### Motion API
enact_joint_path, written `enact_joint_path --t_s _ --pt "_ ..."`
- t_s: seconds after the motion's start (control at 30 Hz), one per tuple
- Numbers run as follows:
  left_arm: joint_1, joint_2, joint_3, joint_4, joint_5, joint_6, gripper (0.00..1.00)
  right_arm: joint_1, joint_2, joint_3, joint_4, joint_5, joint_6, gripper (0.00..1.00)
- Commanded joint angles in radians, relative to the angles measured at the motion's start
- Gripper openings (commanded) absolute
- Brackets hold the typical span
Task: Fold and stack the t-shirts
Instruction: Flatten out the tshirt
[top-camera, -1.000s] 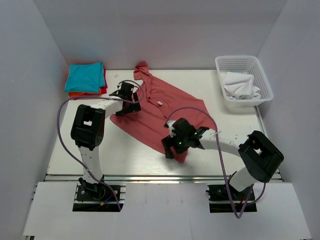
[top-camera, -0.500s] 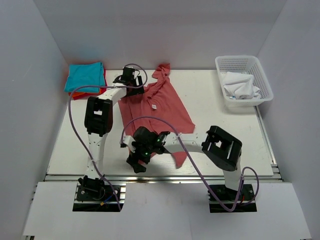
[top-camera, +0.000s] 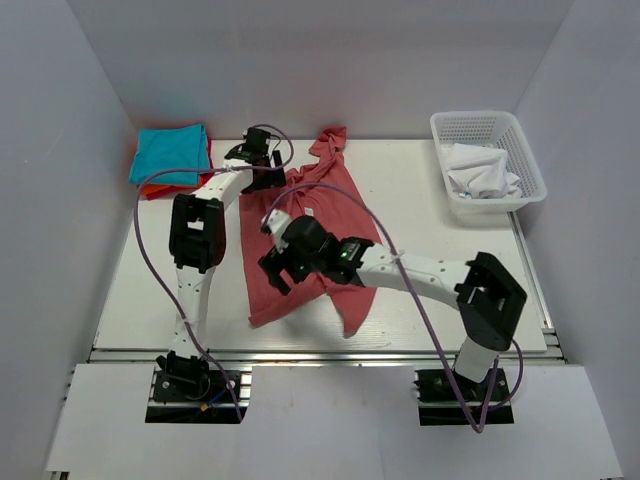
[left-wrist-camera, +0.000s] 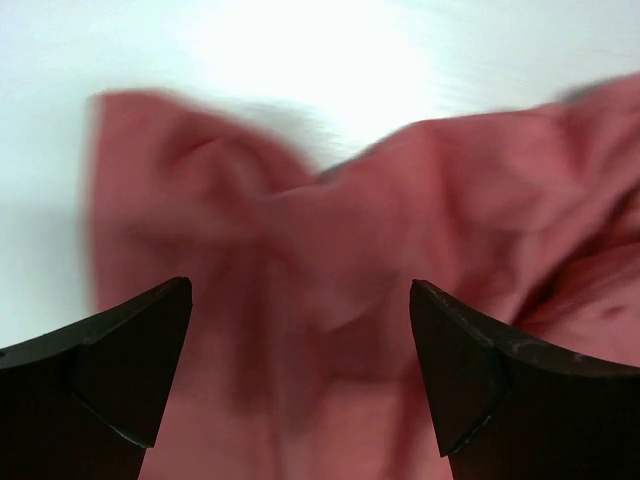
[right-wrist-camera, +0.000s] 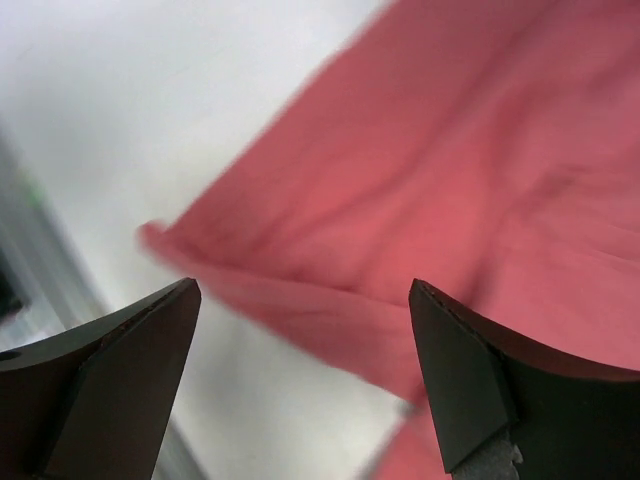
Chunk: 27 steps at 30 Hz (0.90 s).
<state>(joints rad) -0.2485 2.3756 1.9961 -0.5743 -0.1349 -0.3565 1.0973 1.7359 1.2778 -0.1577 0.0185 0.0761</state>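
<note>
Lying rumpled on desk: salmon shirt; left end effector open over shirt's far-left corner; right end effector open over its left edge.

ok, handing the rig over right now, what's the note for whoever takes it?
Left gripper: open, over the far left edge of the salmon shirt.
Right gripper: open, over its left side. Neither holds it.
Salmon shirt: mid-table, rumpled, unfolded.
Stack: far left corner, teal on top, red and orange under.
Basket: far right, holds white cloth.
Left to do: flatten, fold and stack the salmon shirt.
</note>
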Motion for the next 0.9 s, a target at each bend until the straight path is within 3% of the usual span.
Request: enact_joint_path --t_s 0.0,0.2,0.37,0.47,0.6,0.73,0.83,0.87 --pt "0.026 -0.194 -0.009 -0.175 -0.233 -0.064 1.00 -0.066 -0.062 0.009 -0.048 0.167 0.057 0.90" --pt "0.037 -0.383 -0.221 -0.271 -0.322 -0.173 1.00 -0.163 -0.023 0.018 -0.140 0.176 -0.014 0.86" --pt "0.019 -0.535 -0.478 -0.110 -0.136 -0.145 1.00 -0.169 0.091 0.081 -0.216 0.192 -0.143 0.76" --pt "0.009 -0.610 -0.615 0.026 0.002 -0.118 1.00 -0.168 0.142 0.129 -0.227 0.179 -0.160 0.76" --pt "0.000 -0.650 -0.726 0.115 0.050 -0.118 1.00 -0.166 0.189 0.143 -0.191 0.199 -0.171 0.76" --pt "-0.011 -0.662 -0.833 0.212 0.170 -0.098 1.00 -0.171 0.252 0.175 -0.190 0.241 -0.153 0.68" --pt "-0.031 -0.662 -0.888 0.297 0.254 -0.098 1.00 -0.177 0.257 0.176 -0.184 0.253 -0.119 0.56" --pt "-0.031 -0.662 -0.898 0.322 0.265 -0.098 1.00 -0.178 0.245 0.173 -0.178 0.258 -0.101 0.41"
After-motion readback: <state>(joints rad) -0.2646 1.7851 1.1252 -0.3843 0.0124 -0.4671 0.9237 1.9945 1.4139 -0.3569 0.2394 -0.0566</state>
